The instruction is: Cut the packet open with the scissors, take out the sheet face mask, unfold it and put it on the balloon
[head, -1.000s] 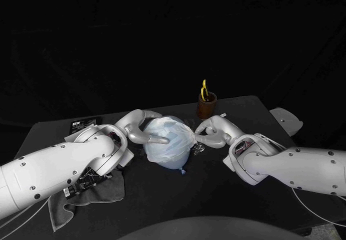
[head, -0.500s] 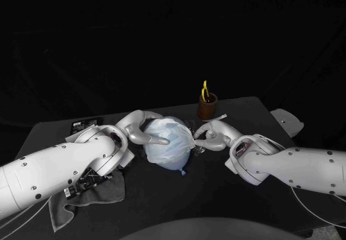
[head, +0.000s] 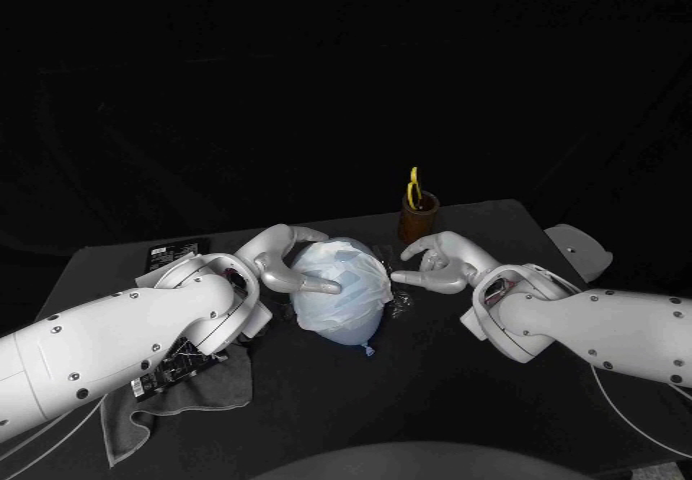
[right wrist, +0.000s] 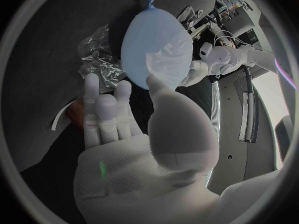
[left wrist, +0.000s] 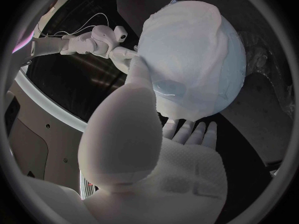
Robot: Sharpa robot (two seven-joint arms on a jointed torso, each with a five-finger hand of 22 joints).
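Balloon (head: pixel 346 325) mid-table (head: pixel 462 400), sheet face mask (head: pixel 346 270) on its far side. Left hand (head: pixel 281 265) grips the balloon from the left. Right hand (head: pixel 433 263) just right of it, apart. Packet (head: pixel 402 297) lies between them. Scissors (head: pixel 414 183) stand in cup (head: pixel 420 216), far right. Cloth (head: pixel 188 390) near left.

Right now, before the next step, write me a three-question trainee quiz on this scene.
1. True or false: the white sheet face mask is draped over the pale blue rubber balloon.
2. Which robot hand holds the balloon? A left, B right, C neither.
3. Fill in: the yellow-handled scissors stand upright in a brown cylindrical ___.
Key: 1 true; 2 A, the left robot hand; 3 cup.
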